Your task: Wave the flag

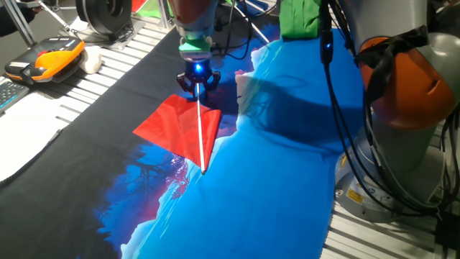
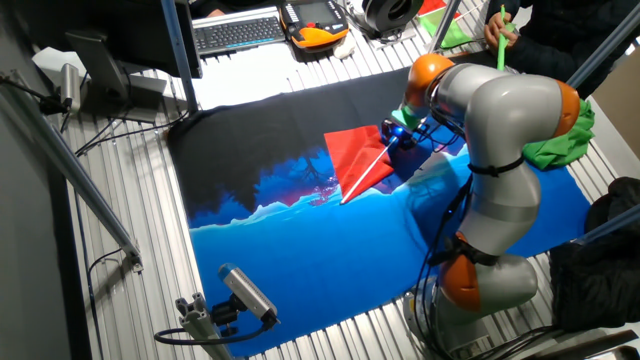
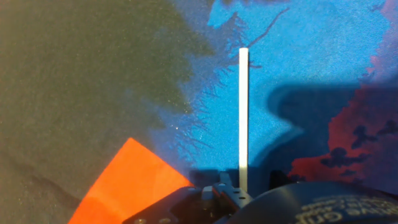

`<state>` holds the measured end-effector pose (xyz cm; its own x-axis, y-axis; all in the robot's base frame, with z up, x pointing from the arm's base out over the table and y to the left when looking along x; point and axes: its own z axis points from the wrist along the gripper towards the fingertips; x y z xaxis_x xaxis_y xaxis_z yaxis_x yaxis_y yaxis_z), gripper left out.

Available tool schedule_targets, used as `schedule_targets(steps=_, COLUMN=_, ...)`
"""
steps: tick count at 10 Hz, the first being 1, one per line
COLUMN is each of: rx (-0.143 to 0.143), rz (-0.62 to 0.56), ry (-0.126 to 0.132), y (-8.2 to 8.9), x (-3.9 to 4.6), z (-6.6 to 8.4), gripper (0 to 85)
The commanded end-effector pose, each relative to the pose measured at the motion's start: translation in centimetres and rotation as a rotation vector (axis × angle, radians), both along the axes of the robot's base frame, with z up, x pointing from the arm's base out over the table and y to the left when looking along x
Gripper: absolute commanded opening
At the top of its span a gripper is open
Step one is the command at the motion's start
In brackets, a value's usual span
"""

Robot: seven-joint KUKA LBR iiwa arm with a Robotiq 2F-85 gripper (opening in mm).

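Observation:
The flag is a red cloth on a thin white stick, lying low over the large printed cloth. My gripper is at the stick's upper end and is closing on it. The far end of the stick points toward the near edge. In the other fixed view the gripper sits at the right end of the stick, with the red cloth to its left. In the hand view the stick runs straight up from the gripper, with a red cloth corner at lower left.
A green cloth bundle lies behind the gripper and also shows in the other fixed view. An orange and black handset and a keyboard lie at the table's edge. A camera on a mount stands at the front. My arm's base stands to the right.

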<state>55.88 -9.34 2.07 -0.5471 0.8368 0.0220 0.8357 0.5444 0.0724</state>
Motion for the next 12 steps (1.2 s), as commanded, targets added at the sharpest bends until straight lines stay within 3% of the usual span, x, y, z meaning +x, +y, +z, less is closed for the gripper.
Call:
schedule_targets(steps=1, rx=0.0, rz=0.0, ry=-0.002, y=-0.25, x=-0.02, z=0.48, gripper=0.0)
schedule_targets(steps=9, rx=-0.011, rz=-0.011, ry=0.004, y=-0.19, x=-0.15, z=0.97, gripper=0.0)
schedule_targets(steps=11, rx=-0.028, rz=-0.035, ry=0.019, y=0.0, x=-0.13, z=1.04, gripper=34.0)
schedule_targets(steps=12, rx=-0.027, rz=-0.04, ry=0.02, y=0.01, x=-0.13, z=1.05, gripper=34.0)
